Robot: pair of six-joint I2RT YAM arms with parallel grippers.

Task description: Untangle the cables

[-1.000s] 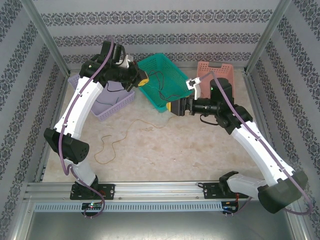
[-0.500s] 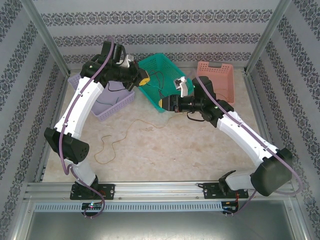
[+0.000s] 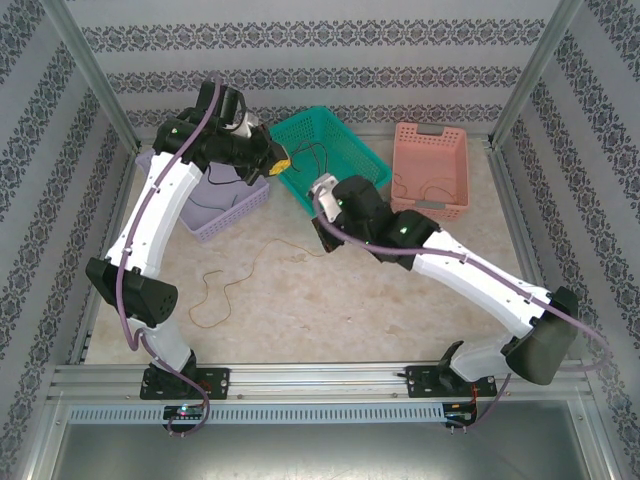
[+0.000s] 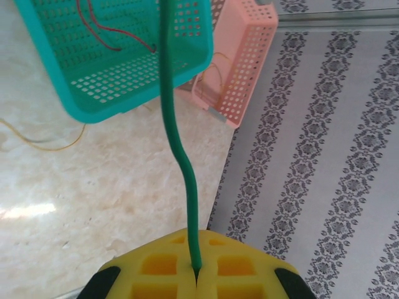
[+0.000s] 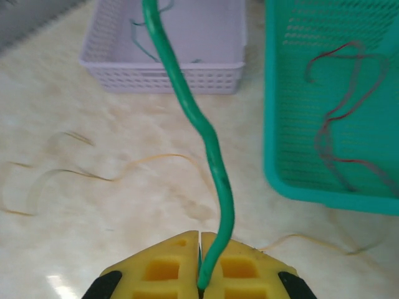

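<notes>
At the far left, the purple basket [image 3: 235, 210] is standing on the table [image 3: 380, 300] with a thin dark green strand lying inside it. Just to its right, the left gripper [image 4: 196, 274] is closed, its yellow pads [image 4: 159, 266] pinching one end of the green cable [image 4: 166, 75]. In front of the purple basket, a yellow cable [image 5: 163, 157] is lying loose on the table in an open curl. The green cable is running in the air from the left gripper across the near corner of the teal basket [image 5: 272, 112], where a red cable [image 5: 324, 128] is resting on the basket floor. The right gripper [image 5: 200, 281] is closed as well, clamping the same green cable between its pads near that corner. Farther right, the pink basket [image 3: 430, 130] is holding a thin yellowish wire. Judging from this layout, the step in hand is drawing the green cable free between two grips. To do it well, the arms should be separating slowly and evenly, so the cable is tightening gradually without slipping through either set of pads. The span should be lifted over the teal rim, not dragged across it, since a snag there could tip the basket or catch the red cable. It cannot be told whether the green cable is touching the red one.
</notes>
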